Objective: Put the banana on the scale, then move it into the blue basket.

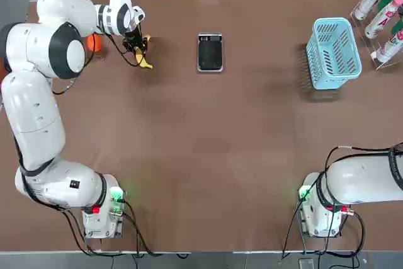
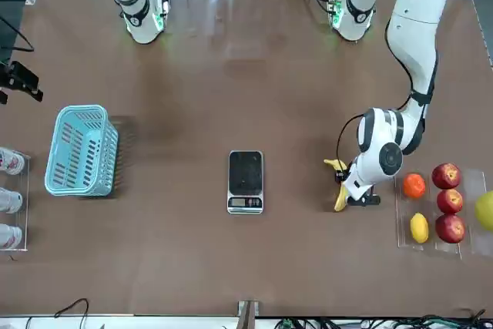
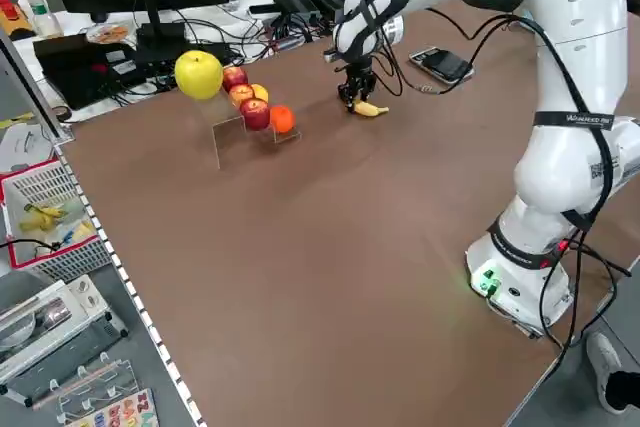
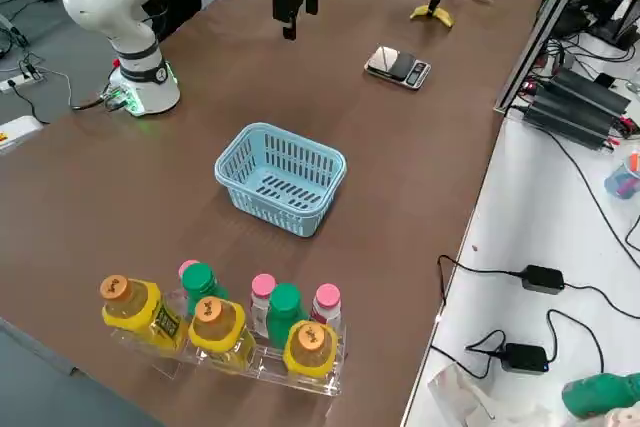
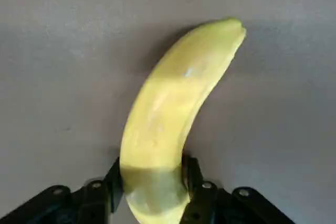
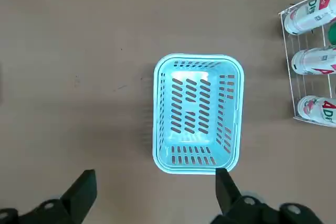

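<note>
- One banana.
- One scale.
- One blue basket.
- Two arms, each with one pincer: the left and the right.
- Three red apples on the fruit stand.
- One orange.
- One lemon.
- One big yellow-green fruit.
- Three yellow bottles with orange caps.
- Five more bottles behind: three pink caps, two green caps.

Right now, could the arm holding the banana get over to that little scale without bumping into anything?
Probably yes. The left gripper is shut on the banana, and only bare table lies between it and the scale.
</note>
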Robot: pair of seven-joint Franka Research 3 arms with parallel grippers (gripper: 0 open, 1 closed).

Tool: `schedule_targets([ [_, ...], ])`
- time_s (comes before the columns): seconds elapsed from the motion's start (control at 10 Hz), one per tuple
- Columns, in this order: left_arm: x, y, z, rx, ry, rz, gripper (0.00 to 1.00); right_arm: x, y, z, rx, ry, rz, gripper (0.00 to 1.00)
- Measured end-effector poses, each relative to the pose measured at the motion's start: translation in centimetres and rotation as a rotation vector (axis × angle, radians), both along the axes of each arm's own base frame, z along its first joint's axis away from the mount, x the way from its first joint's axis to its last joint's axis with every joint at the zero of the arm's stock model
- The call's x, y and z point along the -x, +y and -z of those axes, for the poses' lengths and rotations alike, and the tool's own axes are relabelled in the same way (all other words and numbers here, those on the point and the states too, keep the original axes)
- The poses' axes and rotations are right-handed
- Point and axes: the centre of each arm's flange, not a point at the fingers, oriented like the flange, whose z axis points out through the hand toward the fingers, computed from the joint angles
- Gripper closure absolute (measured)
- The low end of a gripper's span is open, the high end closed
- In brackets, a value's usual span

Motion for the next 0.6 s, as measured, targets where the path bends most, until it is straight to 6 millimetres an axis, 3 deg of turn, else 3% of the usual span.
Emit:
schedule_targets([
  [0.1, -0.2, 0.2, -0.3, 0.001, -0.006, -0.003, 0.63, 0.0, 0.0, 0.0, 0.000, 0.000, 0.000, 0.00],
  [0.2, -0.7, 0.2, -1.3, 0.003, -0.013, -0.005, 0.65, 0.0, 0.0, 0.1, 0.000, 0.001, 0.000, 0.00],
  [0.3, -1.3, 0.0, -3.5, 0.002, 0.000, -0.016, 0.66, -0.1, 0.0, 0.1, 0.000, 0.002, 0.000, 0.00],
  [0.4, -1.9, -0.8, -7.2, -0.001, 0.030, -0.046, 0.72, -0.1, 0.0, 0.2, 0.000, 0.003, -0.001, 0.00],
  [0.5, -2.3, -2.9, -11.5, 0.004, 0.049, -0.078, 0.74, -0.2, 0.1, 0.3, 0.000, 0.005, -0.002, 0.00],
  [0.6, -2.2, -6.3, -15.4, 0.019, 0.043, -0.117, 0.73, -0.3, 0.2, 0.4, 0.000, 0.007, -0.003, 0.00],
])
